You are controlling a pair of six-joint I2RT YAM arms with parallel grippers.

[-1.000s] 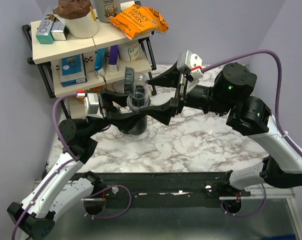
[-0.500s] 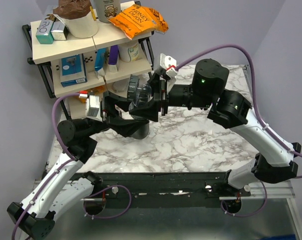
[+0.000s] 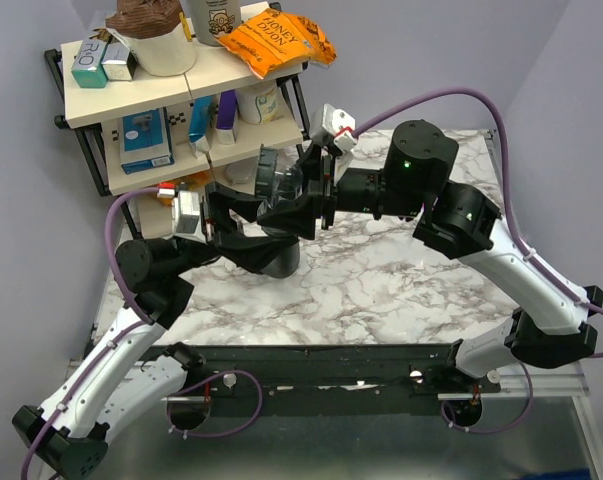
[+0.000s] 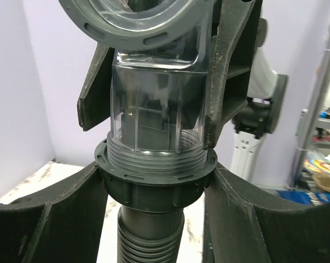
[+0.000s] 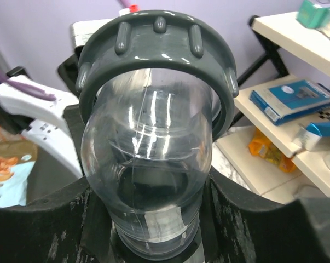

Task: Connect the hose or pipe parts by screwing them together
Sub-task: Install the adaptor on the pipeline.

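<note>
A clear elbow pipe fitting (image 3: 278, 183) with a grey ribbed collar (image 5: 154, 38) stands upright above the table's back left. Its threaded lower end sits in a black ring nut (image 4: 156, 183) on top of a black ribbed hose (image 4: 151, 241). My left gripper (image 4: 156, 192) is shut on the ring nut from both sides, and the hose (image 3: 277, 259) hangs down below it. My right gripper (image 5: 148, 219) is shut on the fitting's clear body (image 5: 148, 153). In the left wrist view its dark fingers (image 4: 230, 71) flank the clear tube (image 4: 154, 109).
A three-tier wooden shelf (image 3: 181, 85) with boxes, bottles and an orange snack bag stands close behind the grippers at the back left. The marble tabletop (image 3: 401, 275) spreads below. Purple cables loop over both arms.
My right arm has shifted slightly down and sideways at the fitting, and its jaws have closed round the clear body. The left gripper has stayed put with the nut.
</note>
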